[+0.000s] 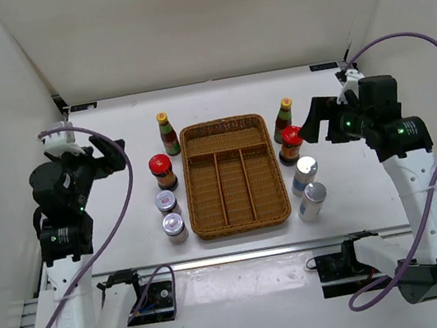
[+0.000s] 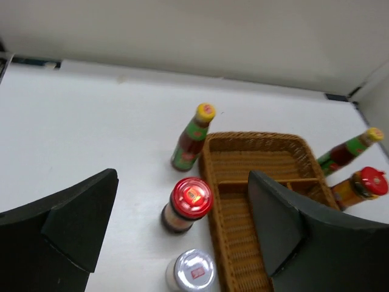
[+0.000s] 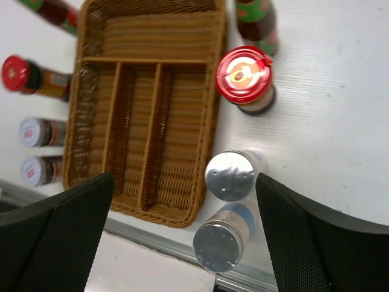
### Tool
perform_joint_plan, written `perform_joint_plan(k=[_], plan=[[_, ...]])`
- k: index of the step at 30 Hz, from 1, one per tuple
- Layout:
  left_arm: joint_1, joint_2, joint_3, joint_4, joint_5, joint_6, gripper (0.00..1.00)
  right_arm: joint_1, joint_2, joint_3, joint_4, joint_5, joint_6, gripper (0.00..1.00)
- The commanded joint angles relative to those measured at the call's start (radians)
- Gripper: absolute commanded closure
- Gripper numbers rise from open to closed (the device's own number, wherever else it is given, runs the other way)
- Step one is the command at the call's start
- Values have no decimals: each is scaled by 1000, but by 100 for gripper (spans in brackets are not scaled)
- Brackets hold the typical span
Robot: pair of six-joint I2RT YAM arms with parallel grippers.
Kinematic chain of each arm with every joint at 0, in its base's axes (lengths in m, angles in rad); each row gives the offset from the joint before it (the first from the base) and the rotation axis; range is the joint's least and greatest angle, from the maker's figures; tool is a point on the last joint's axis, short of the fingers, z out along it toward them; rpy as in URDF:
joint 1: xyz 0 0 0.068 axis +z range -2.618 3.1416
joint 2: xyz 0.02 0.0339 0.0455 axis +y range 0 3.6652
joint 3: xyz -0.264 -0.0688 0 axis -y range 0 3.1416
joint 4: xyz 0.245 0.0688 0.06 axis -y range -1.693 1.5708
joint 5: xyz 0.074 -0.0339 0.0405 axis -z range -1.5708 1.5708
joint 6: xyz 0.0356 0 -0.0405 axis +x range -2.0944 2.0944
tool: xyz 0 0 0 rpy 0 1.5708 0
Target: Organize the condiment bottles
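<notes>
Left hand (image 1: 111,158) and right hand (image 1: 314,122) both hover spread and empty, the tray (image 1: 238,221) unfilled, so the next move, I'd guess, is grasping the right red-lidded jar (image 1: 289,143).

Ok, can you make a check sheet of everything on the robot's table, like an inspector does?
Surface: white table, things grouped in its middle.
Job's things: left of the brown wicker tray stand a yellow-capped sauce bottle, a red-lidded dark jar and two silver-lidded jars. Right of it stand a second yellow-capped sauce bottle, a second red-lidded dark jar and two tall silver cylinders. All are upright, and none is in the tray.
Clutter: nothing seen.
Grippers: left gripper and right gripper are open and hold nothing.
Cables: purple cables loop off each arm, away from the bottles.
Surroundings: white walls around the table.
</notes>
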Motion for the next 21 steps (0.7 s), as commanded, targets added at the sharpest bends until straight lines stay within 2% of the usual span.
perform_joint_plan(k=[1,4,7,12,14,17,21], plan=[[-14,4,-79,-175,-201,-9,1,0,-8,38,-11,150,51,0],[-14,-24,-177,-162,-240,-110,1,0,6,29,-20,176,51,0],[-23,-15,-196,-152,-294,-140,1,0,84,72,6,101,-9,0],[-80,16,-205,-152,-281,-152,1,0,340,266,-29,162,19,0],[-121,16,-205,-161,-317,-152,1,0,458,331,-58,177,19,0],[-144,-4,-214,-161,-370,-163,1,23,570,402,-59,242,10,0],[-154,5,-223,-161,-358,-172,1,42,692,483,-69,253,10,1]])
